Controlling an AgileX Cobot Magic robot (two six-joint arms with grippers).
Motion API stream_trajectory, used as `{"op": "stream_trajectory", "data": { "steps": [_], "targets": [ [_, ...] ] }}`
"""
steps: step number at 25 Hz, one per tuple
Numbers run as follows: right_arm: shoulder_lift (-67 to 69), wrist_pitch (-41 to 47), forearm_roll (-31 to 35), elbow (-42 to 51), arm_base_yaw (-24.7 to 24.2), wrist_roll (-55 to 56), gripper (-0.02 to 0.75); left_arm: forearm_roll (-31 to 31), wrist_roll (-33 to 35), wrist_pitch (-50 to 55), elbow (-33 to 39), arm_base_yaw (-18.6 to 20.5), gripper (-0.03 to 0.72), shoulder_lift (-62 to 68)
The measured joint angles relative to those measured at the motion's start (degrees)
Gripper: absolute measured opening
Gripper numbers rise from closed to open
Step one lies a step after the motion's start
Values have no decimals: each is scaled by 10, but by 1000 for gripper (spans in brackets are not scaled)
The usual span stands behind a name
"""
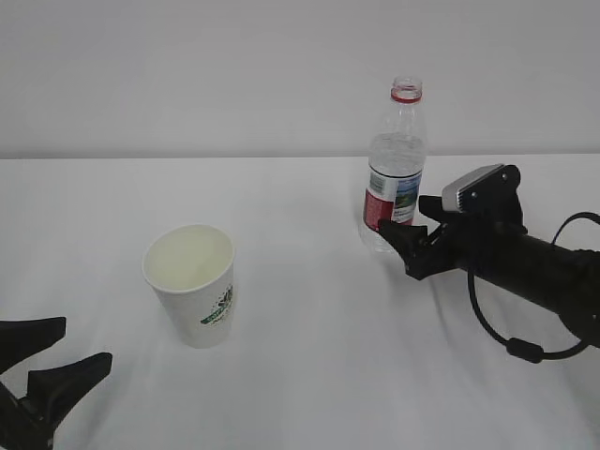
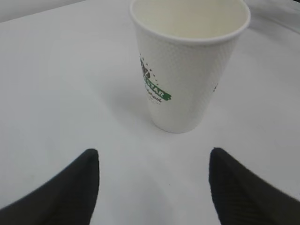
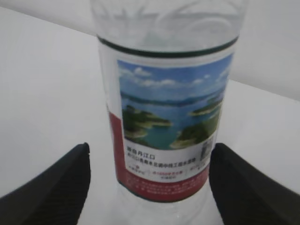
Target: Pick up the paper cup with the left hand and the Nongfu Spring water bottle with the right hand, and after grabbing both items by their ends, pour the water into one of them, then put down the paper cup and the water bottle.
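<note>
One landscape label [image 3: 164, 126], wrist-view only

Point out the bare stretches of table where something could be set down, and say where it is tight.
Bare table lies between the paper cup and the water bottle, and along the back edge left of the bottle. It is tight at the bottle, where the open right claw flanks it, and near the left claw.

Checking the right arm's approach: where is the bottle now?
The bottle stands upright at the back right of the table, between the open right gripper's fingers, well right of the cup.
</note>
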Motion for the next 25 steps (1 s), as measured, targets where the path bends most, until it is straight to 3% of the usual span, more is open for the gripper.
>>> {"op": "stream_trajectory", "data": {
  "steps": [17, 25],
  "targets": [
    [56, 4, -7, -71, 1, 13, 594, 0, 1, 0, 0, 0, 531, 0],
    [71, 20, -4, -112, 23, 26, 594, 0, 1, 0, 0, 0, 530, 0]
  ]
}}
